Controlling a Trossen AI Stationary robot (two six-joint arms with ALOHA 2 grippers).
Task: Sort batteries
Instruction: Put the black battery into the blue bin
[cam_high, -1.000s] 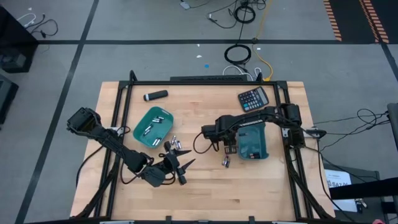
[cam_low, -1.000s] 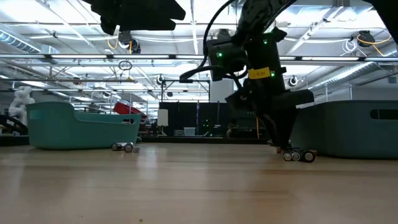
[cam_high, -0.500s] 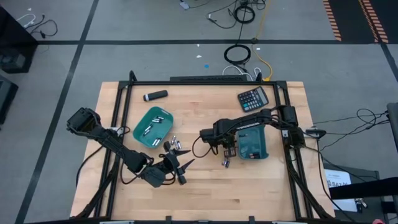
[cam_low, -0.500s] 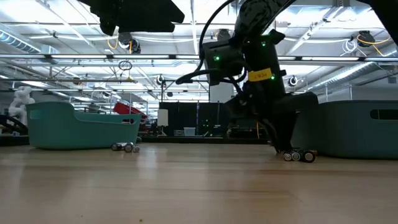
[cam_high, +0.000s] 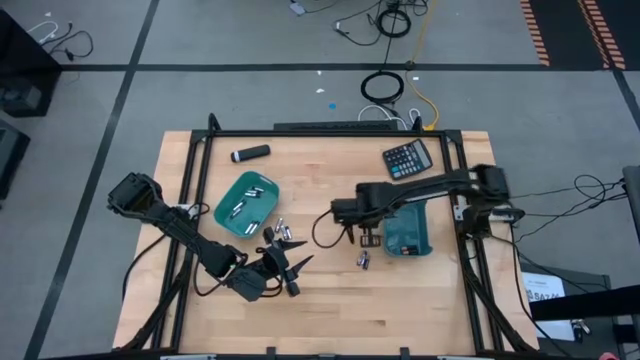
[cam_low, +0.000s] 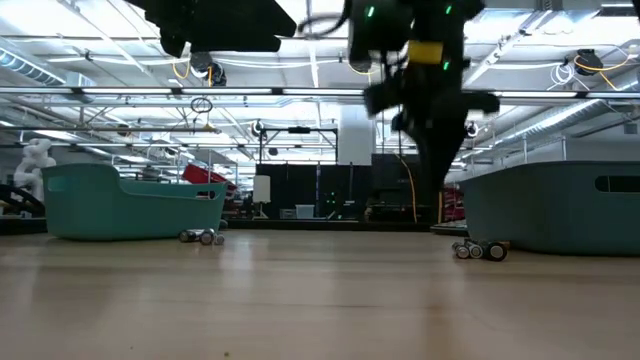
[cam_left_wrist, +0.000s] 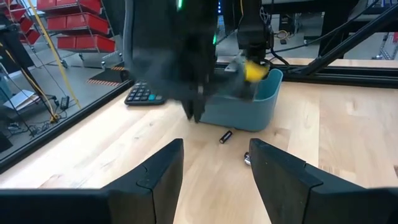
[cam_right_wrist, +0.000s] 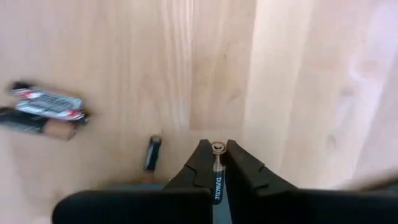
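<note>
Your right gripper (cam_right_wrist: 217, 163) is clamped on one battery (cam_right_wrist: 217, 167), held lengthwise between the two fingertips (cam_right_wrist: 200, 163) with its metal end cap poking out just past them (a dark cell with Duracell lettering). In the low view that gripper (cam_low: 432, 150) hangs well above the table (cam_high: 330, 300). The grip looks thin: only the tips pinch the cell, so a fast swing or a jolt could let it slide out forward and roll across the wood. Below the fingers, a few loose cells (cam_right_wrist: 46, 111) lie on the bare wood, and one small dark cell (cam_right_wrist: 152, 152) sits just beside the finger line; a dropped battery landing there would scatter them. The right teal tray (cam_high: 408, 232) is near the gripper in the high view, so watch that its wall isn't clipped when you carry over; release too early and the cell bounces off the rim. Three cells (cam_low: 480, 250) rest on the table just in front of that tray, so mind them too. Your left gripper (cam_left_wrist: 213, 163) waits with fingers spread, holding nothing, near the left teal tray (cam_high: 247, 203) and a small cluster of batteries (cam_high: 279, 233); if the arms cross toward the middle they could brush. The calculator (cam_high: 407, 158) and black marker (cam_high: 250, 153) lie well clear.
</note>
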